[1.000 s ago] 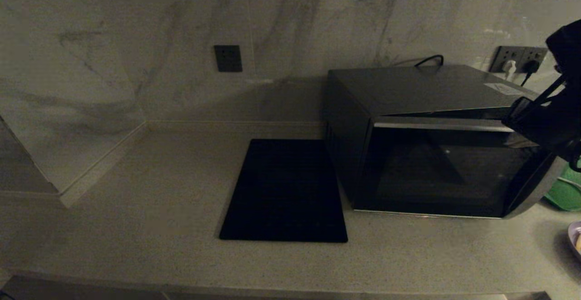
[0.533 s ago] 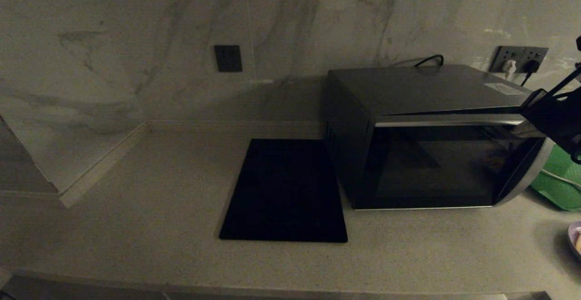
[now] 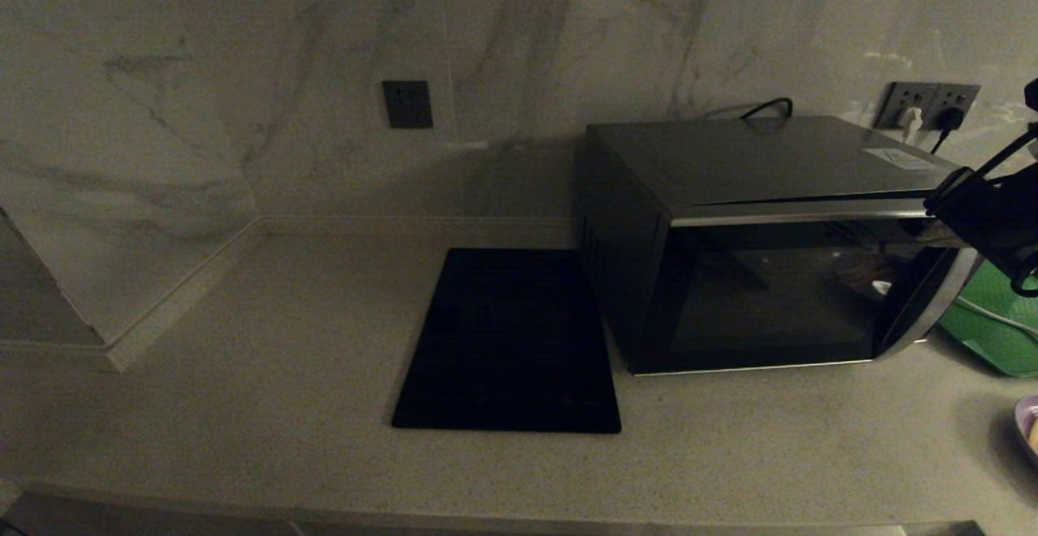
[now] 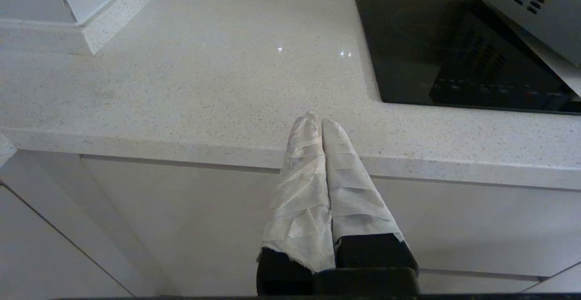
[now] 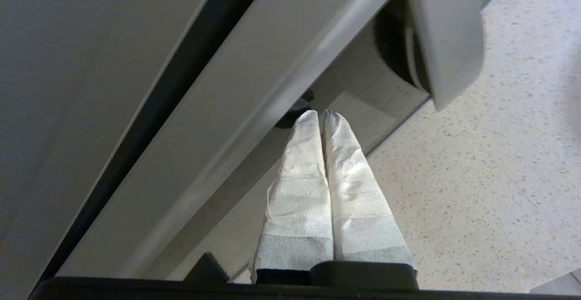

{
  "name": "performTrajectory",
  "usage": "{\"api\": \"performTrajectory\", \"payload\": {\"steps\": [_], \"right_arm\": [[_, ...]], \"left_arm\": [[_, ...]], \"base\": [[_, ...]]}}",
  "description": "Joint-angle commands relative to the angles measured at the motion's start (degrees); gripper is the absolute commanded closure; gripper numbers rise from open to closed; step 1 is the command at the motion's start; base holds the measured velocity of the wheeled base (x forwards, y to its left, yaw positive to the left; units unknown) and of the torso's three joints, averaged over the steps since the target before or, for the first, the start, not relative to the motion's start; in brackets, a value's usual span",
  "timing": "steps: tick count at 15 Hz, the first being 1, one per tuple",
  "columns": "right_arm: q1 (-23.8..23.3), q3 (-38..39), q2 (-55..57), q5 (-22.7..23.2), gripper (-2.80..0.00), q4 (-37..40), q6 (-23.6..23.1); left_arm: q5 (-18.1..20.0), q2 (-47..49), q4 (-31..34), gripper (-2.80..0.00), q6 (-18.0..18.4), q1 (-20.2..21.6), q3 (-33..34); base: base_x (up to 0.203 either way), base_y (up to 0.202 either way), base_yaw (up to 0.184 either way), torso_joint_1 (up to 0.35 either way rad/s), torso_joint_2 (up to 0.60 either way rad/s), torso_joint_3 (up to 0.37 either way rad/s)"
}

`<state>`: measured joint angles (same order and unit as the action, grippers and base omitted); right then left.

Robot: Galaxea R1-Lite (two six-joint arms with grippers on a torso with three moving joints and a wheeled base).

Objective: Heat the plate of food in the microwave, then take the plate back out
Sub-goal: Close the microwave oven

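Down at the near edge, the left gripper hangs parked in front of the counter, above the level of its front lip, its tape-wrapped fingers pressed together on nothing; out at the near right corner of the counter, only a sliver of the plate of food shows, cut off by the head view's border, well apart from both arms; a step further back, the flat black glass cooktop lies on the counter just left of the microwave; the right arm reaches in from the right at the level of the microwave's top front corner, and the right gripper points along the front face beside the curved silver trim, its wrapped fingers closed flat against each other and gripping nothing; whether the tips touch the door cannot be told; the dark glass door looks close to shut against the body; behind the arm, a green tray sits to the microwave's right; on the microwave's top a pale label shows near the right rear, its writing unreadable; farthest back, a dark switch plate and a wall socket with plugs sit on the marble wall.
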<state>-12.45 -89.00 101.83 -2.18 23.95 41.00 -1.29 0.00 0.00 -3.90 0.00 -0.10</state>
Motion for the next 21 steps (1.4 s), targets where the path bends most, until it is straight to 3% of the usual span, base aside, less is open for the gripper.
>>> {"api": "performTrajectory", "payload": {"steps": [1, 21], "right_arm": [[-0.03, -0.03, 0.47, -0.28, 0.0, 0.14, 0.48], [1.28, 1.84, 2.66, 0.04, 0.0, -8.29, 0.39]], "left_arm": [[-0.03, 0.0, 0.0, 0.0, -0.05, 0.0, 0.01], [-0.03, 0.0, 0.0, 0.0, -0.05, 0.0, 0.01]], "base": [[0.0, 0.0, 0.0, 0.0, 0.0, 0.0], [0.0, 0.0, 0.0, 0.0, 0.0, 0.0]]}}
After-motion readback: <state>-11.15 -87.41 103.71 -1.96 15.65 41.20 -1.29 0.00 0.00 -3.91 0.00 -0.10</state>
